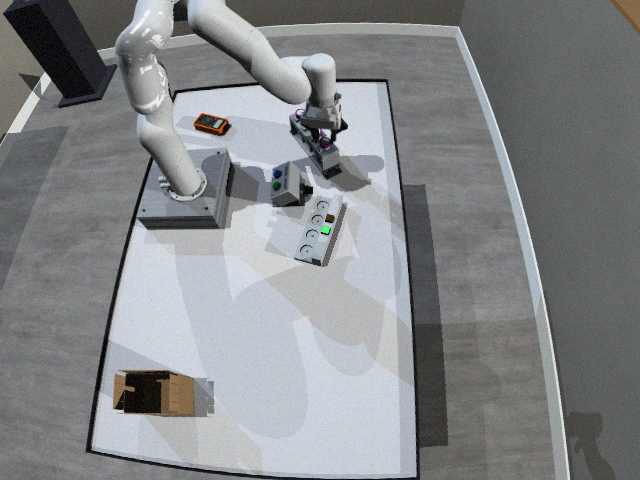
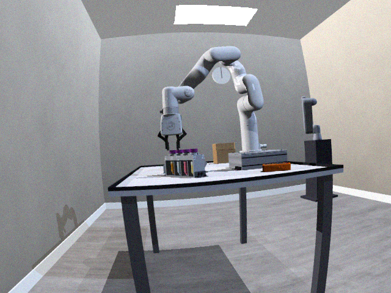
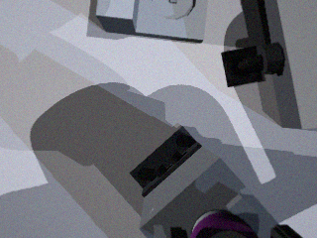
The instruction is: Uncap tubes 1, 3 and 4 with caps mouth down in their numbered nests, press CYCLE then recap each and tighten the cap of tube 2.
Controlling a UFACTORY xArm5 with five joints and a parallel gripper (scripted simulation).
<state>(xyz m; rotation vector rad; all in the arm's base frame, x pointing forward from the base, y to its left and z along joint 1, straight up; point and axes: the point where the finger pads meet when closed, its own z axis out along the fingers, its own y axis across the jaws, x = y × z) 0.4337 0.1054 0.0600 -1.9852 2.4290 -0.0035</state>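
The decapping station (image 1: 326, 161) (image 2: 198, 165) stands on the white table top beyond the key housing (image 1: 289, 187). Several purple caps (image 2: 187, 151) sit on its tubes. My gripper (image 1: 323, 138) (image 2: 171, 145) hangs straight above the cap at the left end of the row (image 2: 173, 152). Its fingers are apart and just clear of the cap. That cap shows at the bottom edge of the wrist view (image 3: 220, 225), between the fingertips. The cap tray (image 1: 310, 246) has empty nests; its green lamp (image 1: 325, 230) is lit and its amber lamp (image 1: 329, 218) is dark. The blue key (image 1: 277, 173) and the green key (image 1: 276, 184) are unlit.
An orange device (image 1: 210, 122) (image 2: 276, 166) lies near the arm's base block (image 1: 180, 206). An open cardboard box (image 1: 155, 392) (image 2: 223, 152) lies at the far corner of the table. A dark stand (image 1: 51, 46) (image 2: 317, 151) is beside the table.
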